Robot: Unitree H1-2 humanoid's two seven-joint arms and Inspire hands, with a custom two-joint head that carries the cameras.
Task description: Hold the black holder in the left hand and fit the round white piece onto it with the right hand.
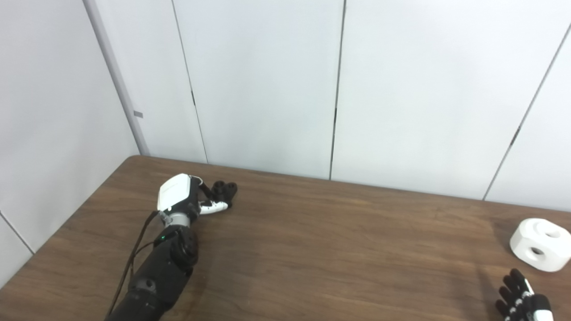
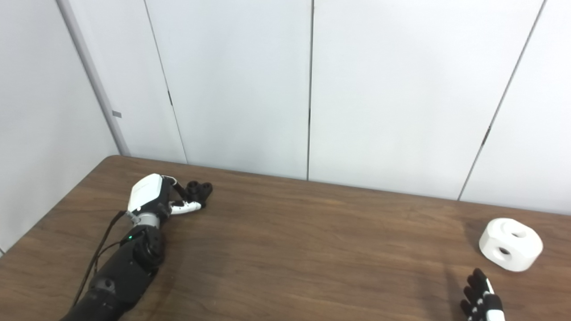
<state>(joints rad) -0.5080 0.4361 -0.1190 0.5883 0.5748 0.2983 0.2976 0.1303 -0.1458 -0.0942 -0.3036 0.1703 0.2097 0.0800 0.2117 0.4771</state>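
The black holder point(image 1: 225, 189) is a small dark piece with two round tops, resting on the brown table point(image 1: 312, 249) at the far left. My left hand point(image 1: 185, 196) lies right beside it. Its white thumb point(image 1: 214, 207) runs along the holder's near side and a dark finger reaches the holder from behind. I cannot see whether the grip is closed. The round white piece point(image 1: 540, 244), with holes in its top and side, sits on the table at the far right. My right hand point(image 1: 522, 301) is just below it at the bottom edge, fingers spread, holding nothing and not touching it.
White wall panels point(image 1: 267, 89) rise directly behind the table's far edge. A black cable point(image 1: 134, 254) runs along my left forearm. The table's left edge lies close to my left arm.
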